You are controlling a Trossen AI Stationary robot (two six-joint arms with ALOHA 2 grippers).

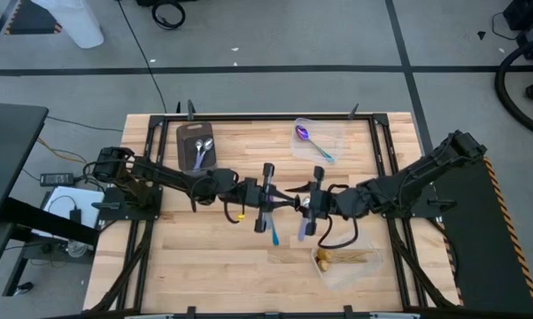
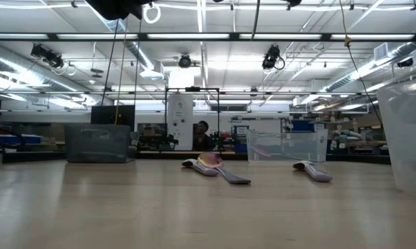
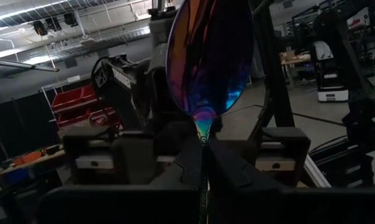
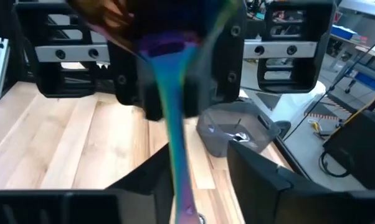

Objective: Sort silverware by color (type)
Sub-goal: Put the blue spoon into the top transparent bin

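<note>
My left gripper and right gripper face each other above the table's middle, tips nearly meeting. The left one is shut on an iridescent purple-blue spoon, whose bowl fills the left wrist view. My right gripper is open, a finger on each side of that spoon's teal handle; I cannot tell whether it touches. Three more spoons lie flat on the table below: a teal-handled one and two lilac ones. My left gripper pinches the iridescent spoon between its two fingers at the neck, just under the bowl. The bowl stands up above the fingertips. The spoon is lifted clear of the table.
A dark grey tray with silver spoons sits far left. A clear container at the far side holds a purple spoon. Another clear container near the right front holds gold spoons. Bare wood lies at the near left.
</note>
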